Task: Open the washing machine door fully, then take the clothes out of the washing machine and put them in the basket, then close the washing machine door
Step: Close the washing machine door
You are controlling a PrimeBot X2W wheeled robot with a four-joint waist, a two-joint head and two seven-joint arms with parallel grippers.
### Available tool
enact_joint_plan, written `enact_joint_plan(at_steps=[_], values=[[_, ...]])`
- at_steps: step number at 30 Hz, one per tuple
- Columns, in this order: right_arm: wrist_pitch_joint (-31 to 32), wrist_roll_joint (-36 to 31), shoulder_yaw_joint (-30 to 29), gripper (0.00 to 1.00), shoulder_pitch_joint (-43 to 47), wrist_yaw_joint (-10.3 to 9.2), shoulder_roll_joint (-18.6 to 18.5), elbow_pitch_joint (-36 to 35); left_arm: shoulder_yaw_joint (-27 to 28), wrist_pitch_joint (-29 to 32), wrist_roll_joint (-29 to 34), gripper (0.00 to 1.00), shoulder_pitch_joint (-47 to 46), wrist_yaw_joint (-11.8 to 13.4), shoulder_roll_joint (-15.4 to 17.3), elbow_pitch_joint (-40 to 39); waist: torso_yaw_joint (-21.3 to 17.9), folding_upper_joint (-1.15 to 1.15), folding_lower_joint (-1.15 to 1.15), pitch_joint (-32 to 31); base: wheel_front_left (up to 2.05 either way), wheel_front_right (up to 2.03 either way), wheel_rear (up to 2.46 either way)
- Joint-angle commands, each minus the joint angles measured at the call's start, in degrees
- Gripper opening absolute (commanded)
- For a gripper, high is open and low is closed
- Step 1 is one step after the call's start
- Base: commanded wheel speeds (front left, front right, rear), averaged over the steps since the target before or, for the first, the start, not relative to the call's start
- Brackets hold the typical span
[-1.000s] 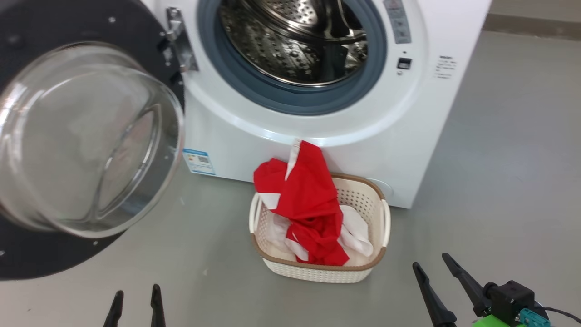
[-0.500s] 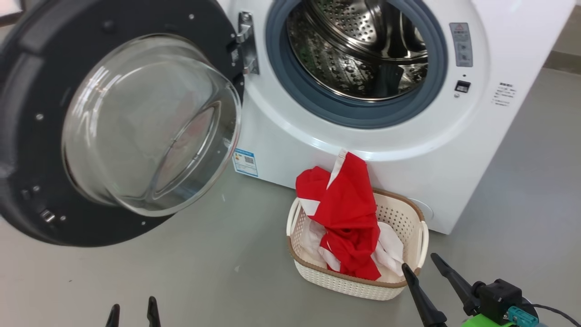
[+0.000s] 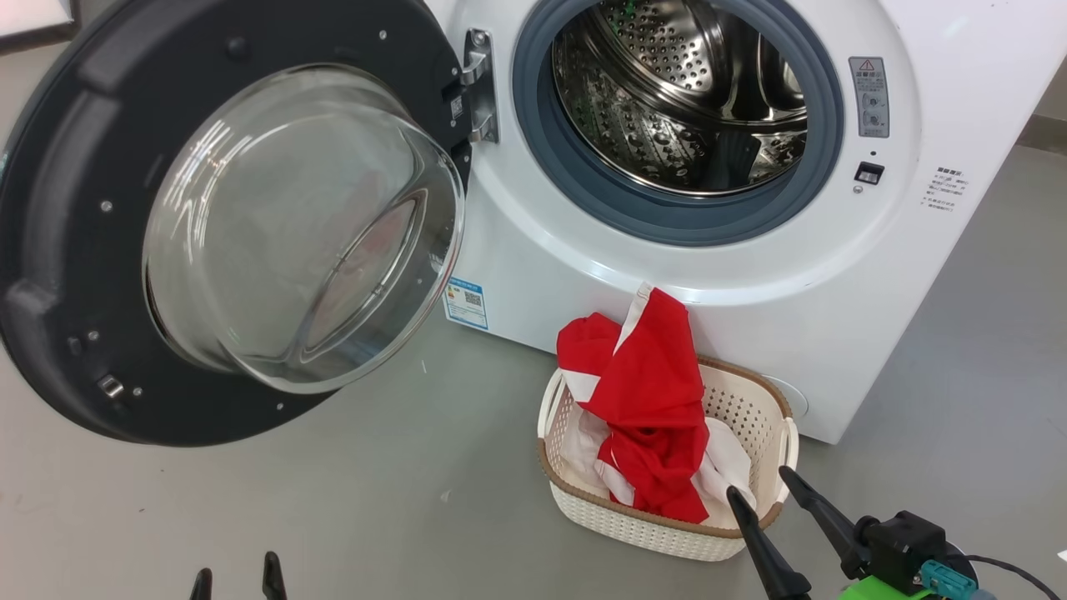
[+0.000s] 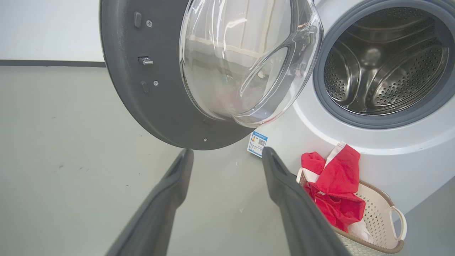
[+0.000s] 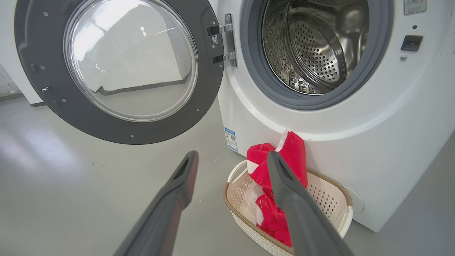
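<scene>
Head camera has swung since a second ago, so the whole scene shifts; the things themselves have not moved. Right gripper [image 3: 757, 482]: fingers wide apart, empty, tips now overlapping the basket [image 3: 658, 533] at its near right corner, closer than before. Clothes [image 3: 658, 392] heaped in the basket, just left of those tips. Left gripper [image 3: 237, 567]: wide, empty, lower in frame. Washing machine door [image 3: 75, 250] stands open ahead of it

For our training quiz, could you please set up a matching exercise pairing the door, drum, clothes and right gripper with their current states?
Things:
1 door
2 drum
3 clothes
4 right gripper

States:
A heaped in the basket
B jaws apart, holding nothing
C swung wide open
D bare steel, no garments visible inside

Pairs: 1-C, 2-D, 3-A, 4-B
</scene>
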Motion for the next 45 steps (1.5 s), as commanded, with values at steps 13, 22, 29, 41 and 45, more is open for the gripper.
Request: enact_joint_plan(at_steps=[13,22,29,41,45], values=[[-0.4,0.3,0.2,1.0,-2.0,0.28,-0.5,-1.9,7.9,-0.5,-1.8,0.0,-6.5,-3.4,0.6,-11.0,-0.7,0.0,0.0,1.9,0.0,0.0,0.0],[-0.4,0.2,-0.1,1.0,-1.4,0.28,-0.5,-2.2,22.7,-0.5,0.2,0.0,-21.2,-11.5,5.5,-16.9,-2.8,0.0,0.0,3.8,0.0,0.0,0.0],[-0.4,0.0,-0.4,1.0,-1.7,0.28,-0.8,-2.6,26.7,-0.5,-3.7,0.0,-32.5,-13.4,13.3,-11.7,-3.9,0.0,0.0,5.5,0.0,0.0,0.0],[-0.4,-0.2,-0.4,1.0,-2.6,0.28,-1.1,-3.0,23.0,3.6,-24.6,0.0,-49.0,-13.6,30.6,14.2,-5.1,0.0,0.0,8.2,0.0,0.0,0.0],[-0.4,-0.2,-0.1,1.0,-2.6,0.28,-1.2,-3.0,21.5,9.8,-31.8,0.0,-53.1,-13.6,34.1,23.7,-5.3,0.0,0.0,8.9,0.0,0.0,0.0]])
